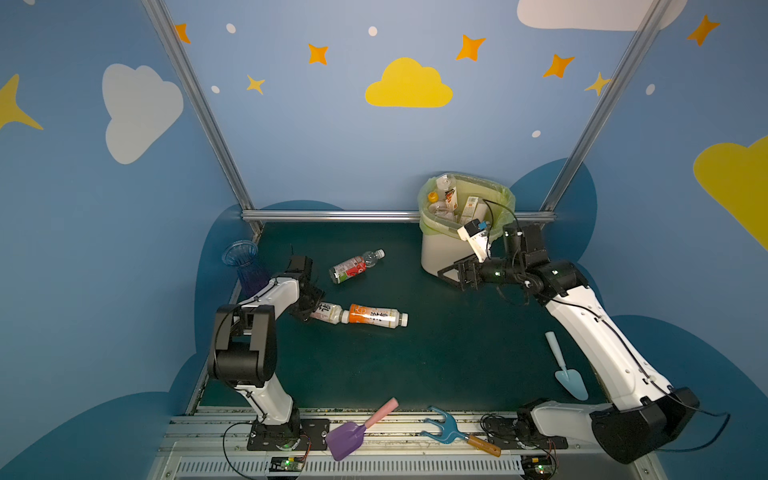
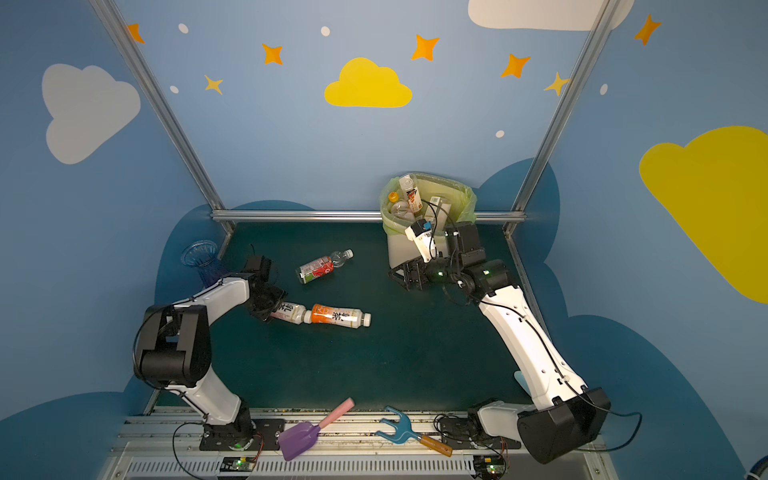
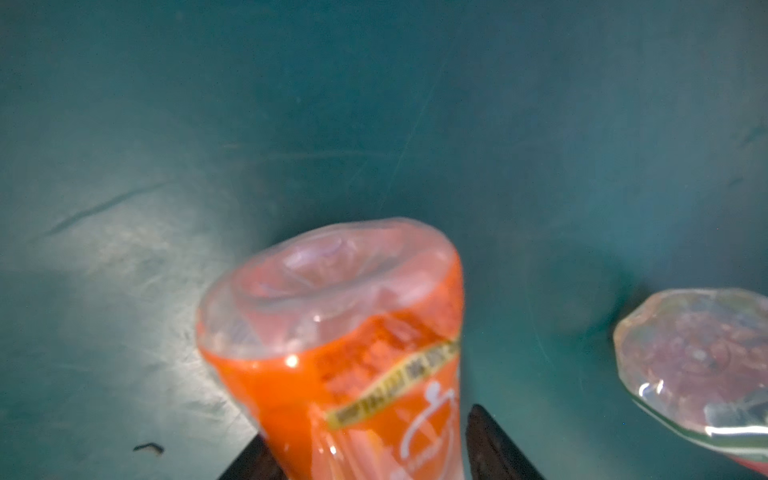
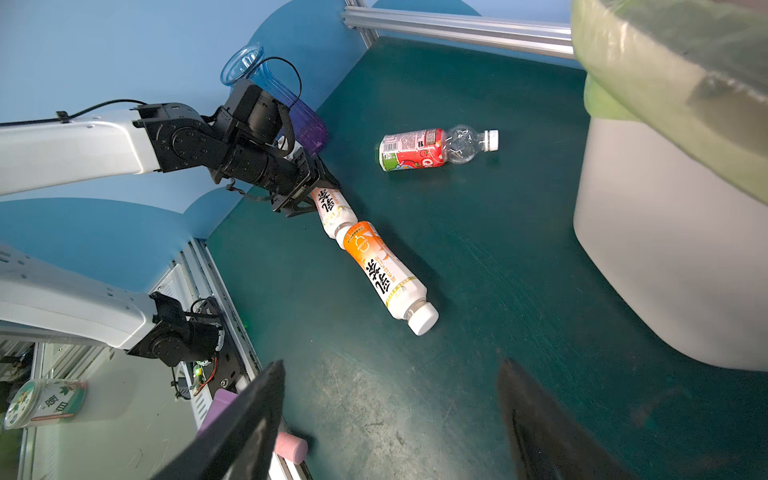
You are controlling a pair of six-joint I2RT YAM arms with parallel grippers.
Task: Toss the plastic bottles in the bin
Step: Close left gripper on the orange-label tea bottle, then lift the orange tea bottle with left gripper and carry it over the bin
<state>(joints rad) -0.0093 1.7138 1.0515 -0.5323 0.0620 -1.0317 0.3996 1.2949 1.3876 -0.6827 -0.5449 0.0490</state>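
Three plastic bottles lie on the green mat. A red-labelled one [image 1: 355,266] [image 4: 415,149] lies nearest the back. A white-and-orange one [image 1: 330,312] [image 3: 332,332] has its cap against the base of an orange-labelled one [image 1: 376,315] [image 4: 382,270]. My left gripper [image 1: 311,309] [image 3: 368,424] is closing on the base end of the white-and-orange bottle, with a finger at each side. The bin [image 1: 436,253] [image 4: 665,249] stands at the back right with several bottles [image 1: 451,195] inside. High beside the bin's front, my right gripper [image 1: 449,276] [image 4: 390,365] is open and holds nothing.
A blue-purple vase [image 1: 245,262] stands in the back left corner behind my left arm. A pale blue trowel [image 1: 565,370] lies under my right arm. A purple shovel [image 1: 353,432] and a blue fork [image 1: 444,428] lie on the front rail.
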